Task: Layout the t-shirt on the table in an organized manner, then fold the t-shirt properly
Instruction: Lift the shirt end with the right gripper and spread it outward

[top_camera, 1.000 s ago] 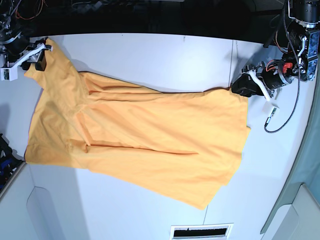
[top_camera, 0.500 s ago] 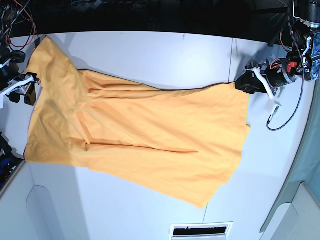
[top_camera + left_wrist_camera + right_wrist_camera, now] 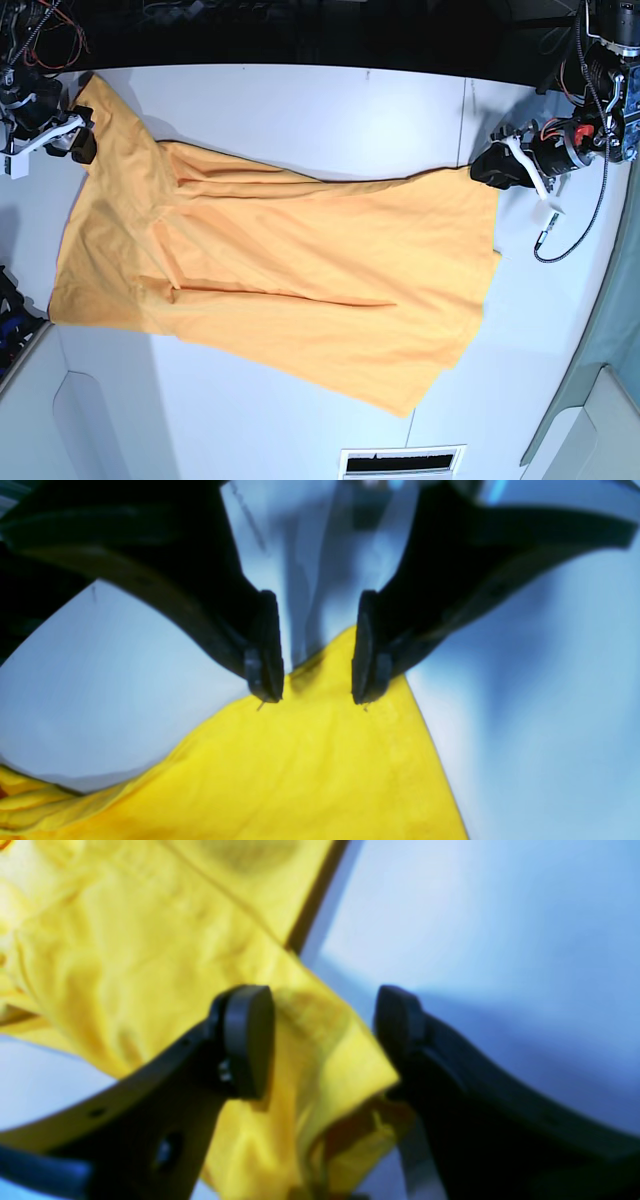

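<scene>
The t-shirt (image 3: 280, 270) is being spread on the table (image 3: 300, 100); its corners are being straddled, ungripped, by the open left gripper (image 3: 315, 690) and right gripper (image 3: 325, 1040)

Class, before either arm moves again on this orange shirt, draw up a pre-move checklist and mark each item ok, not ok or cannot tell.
1. Left gripper jaws open, astride a corner of the t-shirt: ok.
2. Right gripper jaws open, with a shirt edge between them: ok.
3. Either gripper pinching fabric: not ok, both stand open.
4. Shirt spread flat on the table: not ok, creases run across it.
5. Whole shirt on the tabletop: ok.
6. Lettering side up or down: cannot tell.
</scene>
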`<state>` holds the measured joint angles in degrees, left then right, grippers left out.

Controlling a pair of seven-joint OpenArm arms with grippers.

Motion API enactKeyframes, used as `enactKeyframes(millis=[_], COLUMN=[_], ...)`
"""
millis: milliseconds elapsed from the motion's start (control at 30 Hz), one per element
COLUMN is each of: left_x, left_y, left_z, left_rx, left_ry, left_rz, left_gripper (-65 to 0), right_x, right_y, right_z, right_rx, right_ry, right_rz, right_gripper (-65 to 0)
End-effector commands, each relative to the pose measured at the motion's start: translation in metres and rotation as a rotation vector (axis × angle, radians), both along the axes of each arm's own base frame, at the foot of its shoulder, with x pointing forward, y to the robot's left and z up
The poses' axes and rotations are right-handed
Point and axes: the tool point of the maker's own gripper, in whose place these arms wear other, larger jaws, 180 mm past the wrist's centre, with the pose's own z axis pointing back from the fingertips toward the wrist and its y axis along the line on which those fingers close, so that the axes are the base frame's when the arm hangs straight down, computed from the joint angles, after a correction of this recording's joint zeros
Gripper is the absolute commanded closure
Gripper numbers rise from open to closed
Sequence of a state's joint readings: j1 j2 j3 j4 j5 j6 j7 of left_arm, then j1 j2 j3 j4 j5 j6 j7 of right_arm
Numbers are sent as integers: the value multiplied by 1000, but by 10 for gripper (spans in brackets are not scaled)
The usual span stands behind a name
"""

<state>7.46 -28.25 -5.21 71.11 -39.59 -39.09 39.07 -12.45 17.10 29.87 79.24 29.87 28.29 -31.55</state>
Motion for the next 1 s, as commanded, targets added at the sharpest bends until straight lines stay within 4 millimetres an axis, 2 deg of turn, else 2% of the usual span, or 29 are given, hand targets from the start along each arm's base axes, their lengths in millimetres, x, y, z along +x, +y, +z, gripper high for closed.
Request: enactKeyframes(millis=[0,167,200,333,433,600,733,900,967], left_x=[-4,-4,-4,-4,-4,-4,-4,-4,-4], left_y=[9,9,9,9,9,9,9,9,9], left_z=[-2,-2,-2,-2,-2,-2,-2,-2,-2], left_rx=[39,39,39,39,39,40,39,39,39], left_ry=[25,25,25,24,24,25,25,25,25], left_rz=[-13,-12,-12,-12,-12,-13,-13,-12,-12], left_gripper=[-273,-273,-273,-273,-273,-273,-273,-273,-273], right_x=[11,13,12,11,12,21,27,27,27], right_y=[-3,6,6,7,7,10,11,11,11], right_z=[14,18,17,16,18,34,44,45,44], right_rx=[-1,38,39,39,40,18,3,2,2], right_ry=[-59,-80,-75,-65,-73,-117,-146,-146,-145], right_rz=[12,44,46,49,50,71,85,86,86], right_gripper=[-327,-324,-303,-119,-37,-40,-145,-140,-93])
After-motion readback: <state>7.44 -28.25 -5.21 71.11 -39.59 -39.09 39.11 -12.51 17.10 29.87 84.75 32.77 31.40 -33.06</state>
